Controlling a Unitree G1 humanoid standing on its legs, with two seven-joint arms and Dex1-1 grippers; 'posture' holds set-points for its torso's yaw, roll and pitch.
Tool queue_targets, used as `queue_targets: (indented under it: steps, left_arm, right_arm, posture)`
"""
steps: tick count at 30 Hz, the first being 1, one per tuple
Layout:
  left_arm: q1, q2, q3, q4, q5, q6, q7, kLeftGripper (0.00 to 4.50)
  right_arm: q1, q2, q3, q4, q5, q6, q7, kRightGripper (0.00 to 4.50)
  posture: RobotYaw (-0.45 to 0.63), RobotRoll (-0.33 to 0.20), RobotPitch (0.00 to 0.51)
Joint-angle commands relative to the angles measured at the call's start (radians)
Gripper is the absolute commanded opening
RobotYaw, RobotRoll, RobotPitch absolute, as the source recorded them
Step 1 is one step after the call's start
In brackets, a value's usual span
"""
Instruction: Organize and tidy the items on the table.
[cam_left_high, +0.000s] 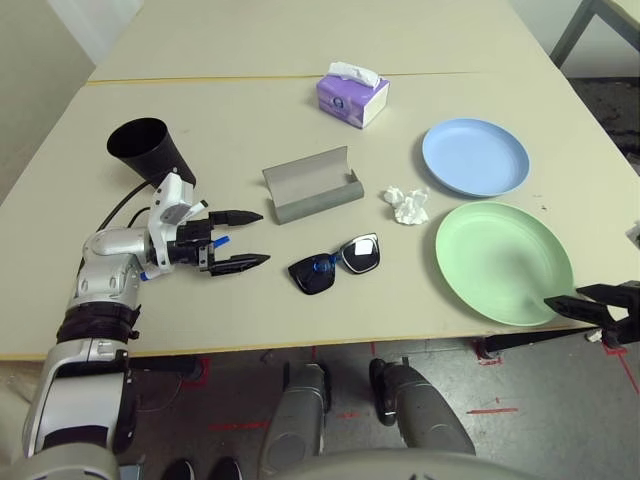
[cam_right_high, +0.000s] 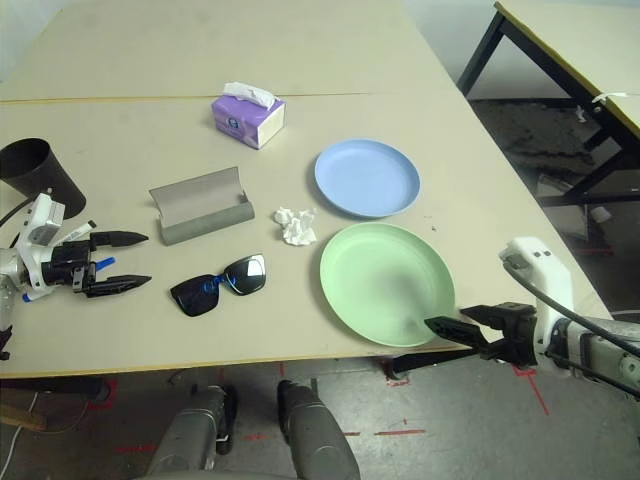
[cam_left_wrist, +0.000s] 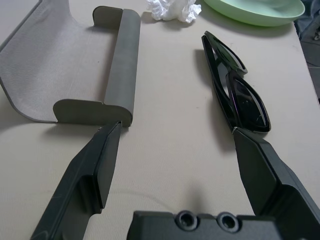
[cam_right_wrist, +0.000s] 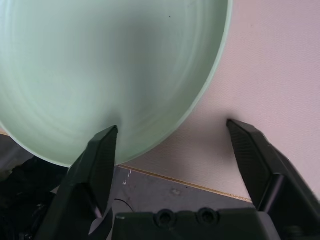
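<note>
Sunglasses (cam_left_high: 335, 264) lie crosswise (lenses twd robot).

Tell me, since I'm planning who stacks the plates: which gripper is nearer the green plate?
Right. The right gripper sits at the green plate's near rim by the table edge; the left gripper is across the table, beyond the sunglasses.
</note>
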Motion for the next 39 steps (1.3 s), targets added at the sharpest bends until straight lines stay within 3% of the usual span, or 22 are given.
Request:
queue_targets:
  steps: [1, 8, 10, 17, 20, 23, 26, 30, 34, 39]
  left_arm:
    - [0.013, 0.004, 0.014, -0.016, -0.010, 0.004, 0.007, 4.50]
    - [0.012, 0.001, 0.012, -0.020, -0.013, 0.004, 0.013, 4.50]
    - [0.013, 0.001, 0.011, -0.021, -0.013, 0.004, 0.013, 4.50]
    - [0.020, -0.001, 0.010, -0.025, -0.012, 0.007, 0.015, 4.50]
    - [0.023, -0.001, 0.008, -0.027, -0.011, 0.010, 0.014, 4.50]
    - [0.024, -0.001, 0.007, -0.026, -0.009, 0.009, 0.014, 4.50]
    - [0.019, 0.001, 0.009, -0.018, -0.007, 0.005, 0.014, 4.50]
    - [0.007, 0.001, 0.014, -0.004, -0.004, -0.002, 0.020, 4.50]
    - [0.011, -0.003, 0.015, -0.006, -0.003, -0.006, 0.025, 4.50]
    - [0.033, -0.006, 0.020, -0.026, -0.010, -0.005, 0.035, 4.50]
  right_arm:
    - [0.011, 0.012, 0.024, -0.019, 0.032, 0.052, 0.015, 3.14]
    - [-0.004, 0.009, 0.021, -0.017, 0.040, 0.066, 0.015, 0.49]
    - [-0.006, 0.009, 0.021, -0.016, 0.040, 0.067, 0.015, 0.01]
    - [-0.024, 0.010, 0.009, 0.002, 0.044, 0.064, 0.017, 0.01]
    - [-0.083, 0.020, -0.016, 0.022, 0.076, 0.098, 0.006, 0.01]
    - [-0.207, 0.042, -0.055, 0.065, 0.127, 0.173, -0.021, 0.01]
    - [-0.409, 0.075, -0.086, 0.140, 0.171, 0.273, -0.069, 0.01]
    - [-0.632, 0.101, -0.074, 0.248, 0.156, 0.331, -0.124, 0.01]
    - [-0.812, 0.107, -0.008, 0.393, 0.104, 0.293, -0.150, 0.01]
    - [-0.957, 0.113, 0.131, 0.575, -0.013, 0.144, -0.141, 0.01]
  posture:
    - [-0.07, 0.000, 0.218]
    - [-0.07, 0.000, 0.216]
    - [-0.07, 0.000, 0.216]
    - [-0.07, 0.000, 0.218]
    - [-0.08, 0.000, 0.218]
    - [-0.08, 0.000, 0.216]
    - [-0.08, 0.000, 0.212]
    - [-0.07, 0.000, 0.210]
    - [-0.07, 0.000, 0.208]
    - [-0.05, 0.000, 0.205]
